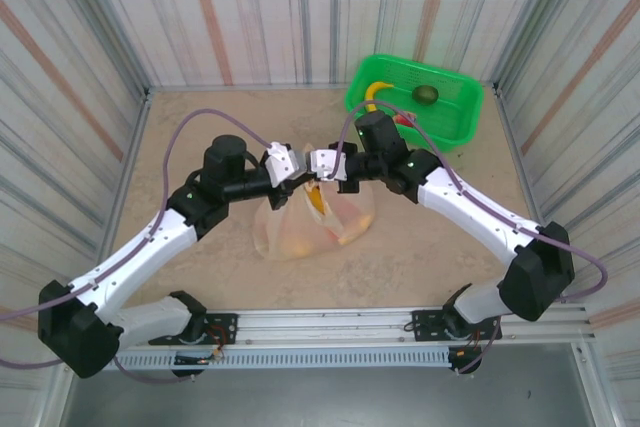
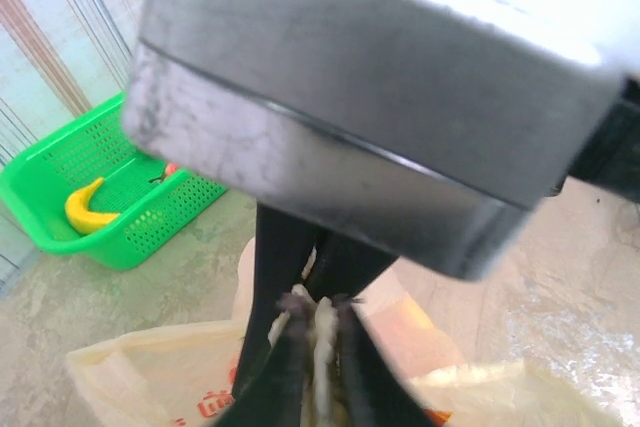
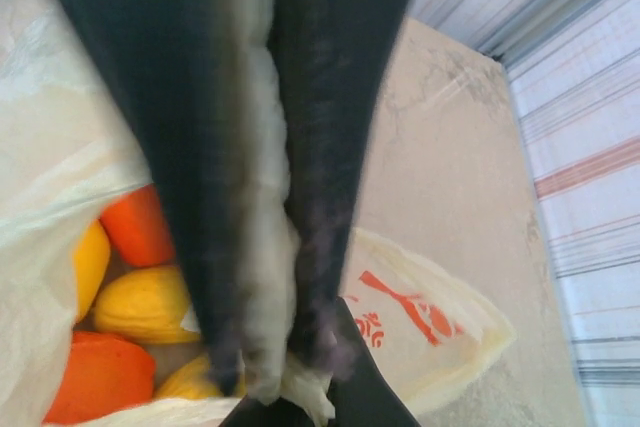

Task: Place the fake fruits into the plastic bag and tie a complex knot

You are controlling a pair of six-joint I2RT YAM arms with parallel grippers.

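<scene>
Crinkly translucent plastic bag (image 1: 290, 235); glossy rounded fake fruits (image 3: 140, 302) (orange, yellow).

Fruits (image 3: 140, 302) in bag (image 1: 290, 232), basket (image 1: 468, 112) behind

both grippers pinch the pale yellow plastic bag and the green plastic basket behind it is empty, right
Not empty: the top view shows a yellow plastic banana and a dark green avocado in the green plastic basket. The left gripper and right gripper do pinch the pale yellow plastic bag.
</scene>
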